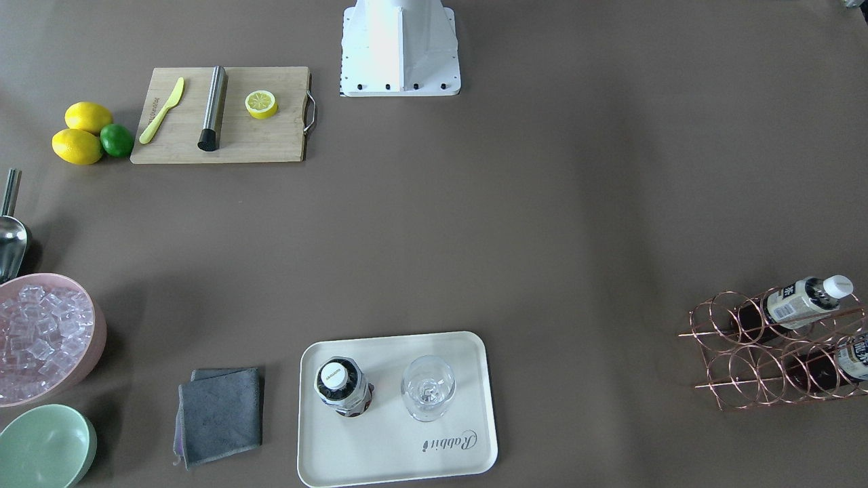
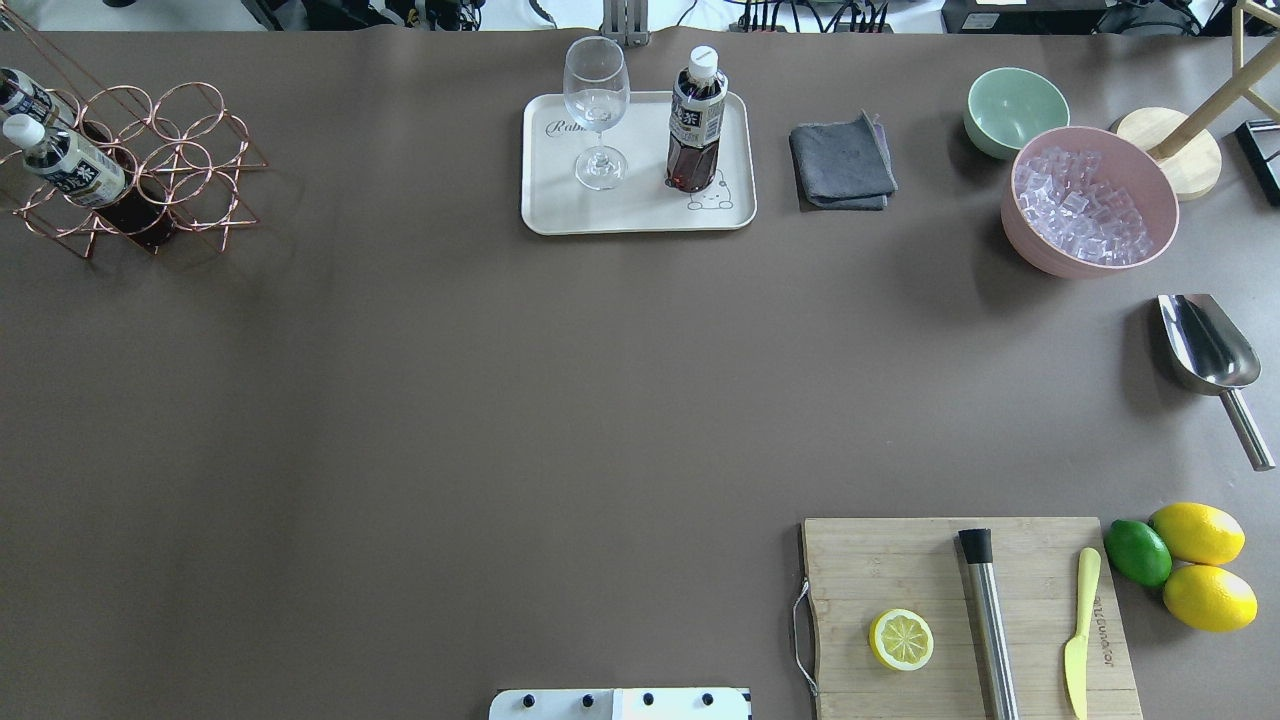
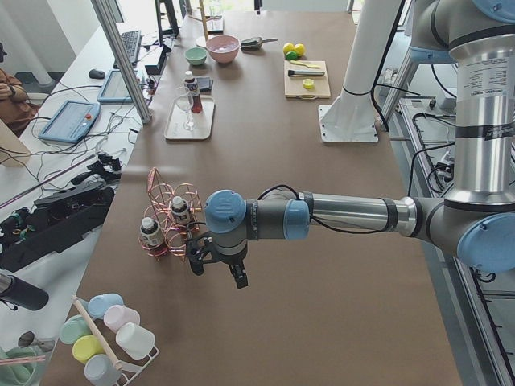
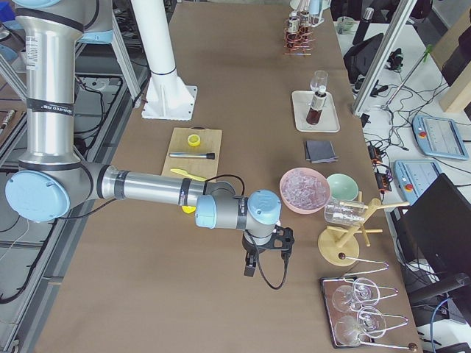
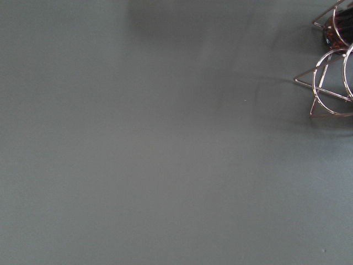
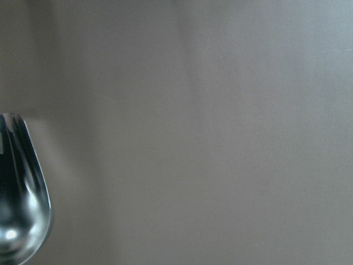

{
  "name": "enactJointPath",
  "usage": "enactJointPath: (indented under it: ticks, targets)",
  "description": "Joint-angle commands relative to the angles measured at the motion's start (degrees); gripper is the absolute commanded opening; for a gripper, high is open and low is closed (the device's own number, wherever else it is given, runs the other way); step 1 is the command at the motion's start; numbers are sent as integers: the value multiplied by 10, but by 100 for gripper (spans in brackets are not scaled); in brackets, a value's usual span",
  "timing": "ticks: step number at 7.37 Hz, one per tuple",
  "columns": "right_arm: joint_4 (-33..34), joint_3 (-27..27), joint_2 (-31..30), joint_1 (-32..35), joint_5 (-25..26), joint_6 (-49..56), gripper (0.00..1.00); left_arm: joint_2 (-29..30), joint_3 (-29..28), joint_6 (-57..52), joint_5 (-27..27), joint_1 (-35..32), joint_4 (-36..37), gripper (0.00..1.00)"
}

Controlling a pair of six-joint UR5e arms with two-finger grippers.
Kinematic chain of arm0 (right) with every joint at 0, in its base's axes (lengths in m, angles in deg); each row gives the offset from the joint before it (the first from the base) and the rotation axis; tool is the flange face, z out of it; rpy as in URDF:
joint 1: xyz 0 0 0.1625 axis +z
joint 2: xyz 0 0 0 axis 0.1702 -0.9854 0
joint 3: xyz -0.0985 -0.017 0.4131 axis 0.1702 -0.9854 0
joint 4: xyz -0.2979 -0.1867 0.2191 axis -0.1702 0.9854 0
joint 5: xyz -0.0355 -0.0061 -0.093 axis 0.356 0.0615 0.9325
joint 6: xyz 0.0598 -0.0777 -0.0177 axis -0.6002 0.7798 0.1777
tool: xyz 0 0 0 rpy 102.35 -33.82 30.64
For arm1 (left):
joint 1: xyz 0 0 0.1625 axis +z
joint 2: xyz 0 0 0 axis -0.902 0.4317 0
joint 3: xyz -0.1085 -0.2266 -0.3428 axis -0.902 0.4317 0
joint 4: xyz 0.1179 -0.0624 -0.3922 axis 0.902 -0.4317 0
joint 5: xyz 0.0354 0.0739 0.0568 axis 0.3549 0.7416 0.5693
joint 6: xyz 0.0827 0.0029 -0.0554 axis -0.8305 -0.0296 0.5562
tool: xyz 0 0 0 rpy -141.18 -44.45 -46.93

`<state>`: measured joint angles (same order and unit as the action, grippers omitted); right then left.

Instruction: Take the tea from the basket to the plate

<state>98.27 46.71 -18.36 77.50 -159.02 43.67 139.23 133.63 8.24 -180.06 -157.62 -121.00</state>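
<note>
One tea bottle (image 2: pixel 697 125) stands upright on the cream plate (image 2: pixel 640 215) beside a wine glass (image 2: pixel 597 110); it also shows in the front view (image 1: pixel 342 386). Two more tea bottles (image 2: pixel 65 160) (image 2: pixel 20 95) lie tilted in the copper wire basket (image 2: pixel 150 160) at the table's far left. My left gripper (image 3: pixel 219 277) hangs above the table next to the basket (image 3: pixel 173 221); it is open. My right gripper (image 4: pixel 266 257) hangs near the pink bowl (image 4: pixel 303 190); it is open. The left wrist view catches the basket's corner (image 5: pixel 331 83).
A grey cloth (image 2: pixel 842 165), a green bowl (image 2: pixel 1015 108) and a pink bowl of ice (image 2: pixel 1090 205) sit right of the plate. A metal scoop (image 2: pixel 1210 360) lies nearer. A cutting board (image 2: pixel 965 610) holds a lemon half, a steel rod and a yellow knife; lemons and a lime (image 2: pixel 1138 552) lie beside it.
</note>
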Motion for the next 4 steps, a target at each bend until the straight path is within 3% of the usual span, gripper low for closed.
enactJointPath:
  ticks: [1, 4]
  targets:
    - [-1, 2, -1, 0, -1, 0, 100, -1, 6, -13, 31, 7, 1, 97]
    - [-1, 4, -2, 0, -2, 0, 100, -5, 10, -162, 37, 6, 3, 97]
